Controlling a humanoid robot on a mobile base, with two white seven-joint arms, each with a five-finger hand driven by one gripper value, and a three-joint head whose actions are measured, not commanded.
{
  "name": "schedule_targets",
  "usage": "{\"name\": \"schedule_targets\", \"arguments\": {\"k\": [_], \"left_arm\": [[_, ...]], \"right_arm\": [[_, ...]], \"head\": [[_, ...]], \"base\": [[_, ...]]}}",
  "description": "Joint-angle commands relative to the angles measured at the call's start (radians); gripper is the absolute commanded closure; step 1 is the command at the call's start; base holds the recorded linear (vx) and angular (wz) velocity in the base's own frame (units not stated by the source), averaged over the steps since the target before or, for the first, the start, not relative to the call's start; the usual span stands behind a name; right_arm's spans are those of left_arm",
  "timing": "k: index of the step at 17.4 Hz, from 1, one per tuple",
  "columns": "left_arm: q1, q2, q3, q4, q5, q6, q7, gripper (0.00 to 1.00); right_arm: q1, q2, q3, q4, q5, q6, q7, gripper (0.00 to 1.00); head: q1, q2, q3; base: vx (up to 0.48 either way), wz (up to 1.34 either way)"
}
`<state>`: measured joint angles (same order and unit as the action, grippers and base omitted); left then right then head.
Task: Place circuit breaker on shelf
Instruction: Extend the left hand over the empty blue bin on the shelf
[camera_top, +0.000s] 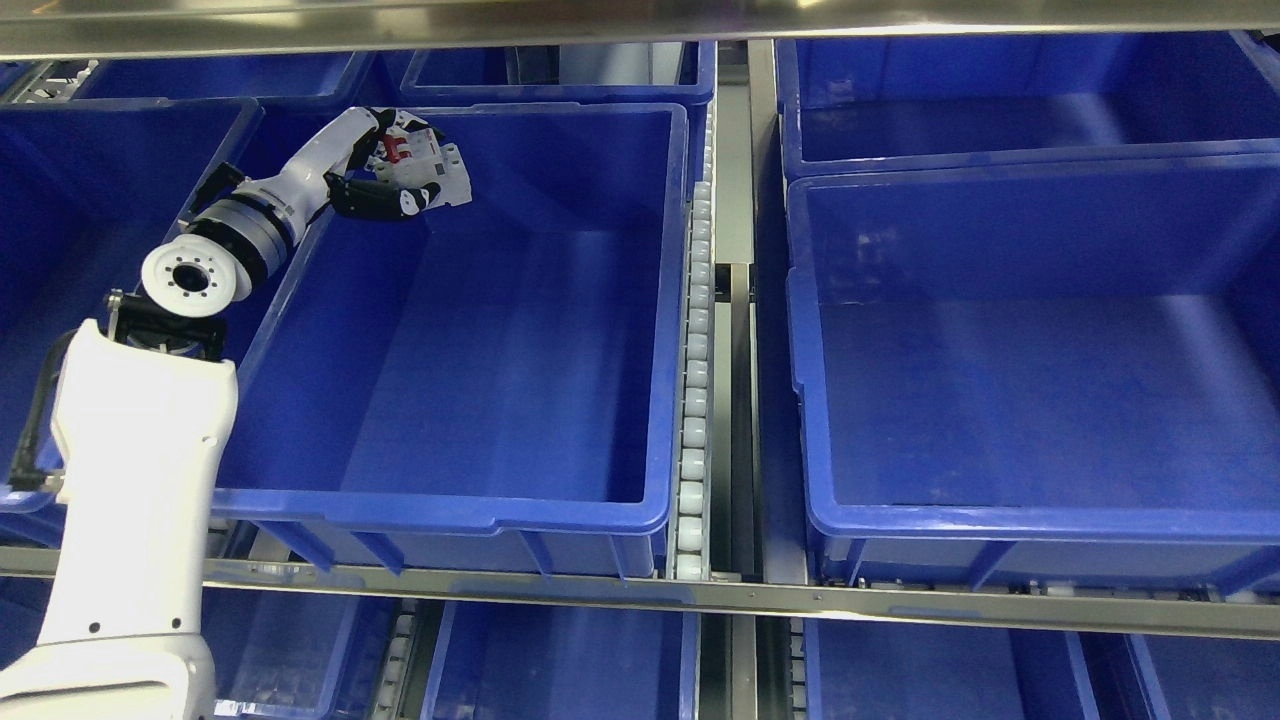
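Observation:
My left arm comes in from the lower left and reaches up over the left wall of a big blue bin (450, 520) on the shelf. My left hand (395, 175) is shut on a white circuit breaker (440, 170) with a red switch, held in the air over the bin's far left corner, above its floor. The black fingers (385, 198) wrap under the breaker. The bin's inside looks bare. My right arm is out of view.
A second big blue bin (1040, 520) stands to the right, across a white roller track (695, 380) and a metal rail. More blue bins sit behind, to the left and on the level below. A metal shelf edge (640, 20) runs across the top.

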<state>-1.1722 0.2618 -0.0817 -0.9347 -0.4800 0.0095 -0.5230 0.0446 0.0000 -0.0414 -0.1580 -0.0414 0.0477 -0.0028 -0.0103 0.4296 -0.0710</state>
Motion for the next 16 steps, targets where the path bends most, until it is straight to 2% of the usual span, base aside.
{"name": "schedule_targets", "arguments": {"k": [1, 6, 12, 14, 16], "left_arm": [[-0.06, -0.013, -0.081, 0.307, -0.02, -0.039, 0.02, 0.89], [-0.06, -0.062, -0.082, 0.372, -0.02, -0.065, 0.054, 0.87], [-0.061, -0.067, -0.089, 0.401, -0.02, -0.083, 0.066, 0.83], [-0.073, -0.067, -0.09, 0.412, -0.02, -0.083, 0.07, 0.76], [-0.086, -0.067, -0.092, 0.421, -0.022, -0.083, 0.074, 0.61]], "right_arm": [[0.0, -0.017, 0.0, 0.0, 0.0, 0.0, 0.0, 0.0], [0.0, -0.017, 0.0, 0.0, 0.0, 0.0, 0.0, 0.0], [0.001, -0.017, 0.0, 0.0, 0.0, 0.0, 0.0, 0.0], [0.0, -0.017, 0.0, 0.0, 0.0, 0.0, 0.0, 0.0], [0.0, -0.017, 0.0, 0.0, 0.0, 0.0, 0.0, 0.0]], "head": [[0.0, 0.0, 0.0], [0.0, 0.0, 0.0], [0.0, 0.0, 0.0], [0.0, 0.0, 0.0], [0.0, 0.0, 0.0]], "base": [[0.0, 0.0], [-0.002, 0.02], [-0.006, -0.01], [-0.004, 0.02], [-0.005, 0.03]]}}
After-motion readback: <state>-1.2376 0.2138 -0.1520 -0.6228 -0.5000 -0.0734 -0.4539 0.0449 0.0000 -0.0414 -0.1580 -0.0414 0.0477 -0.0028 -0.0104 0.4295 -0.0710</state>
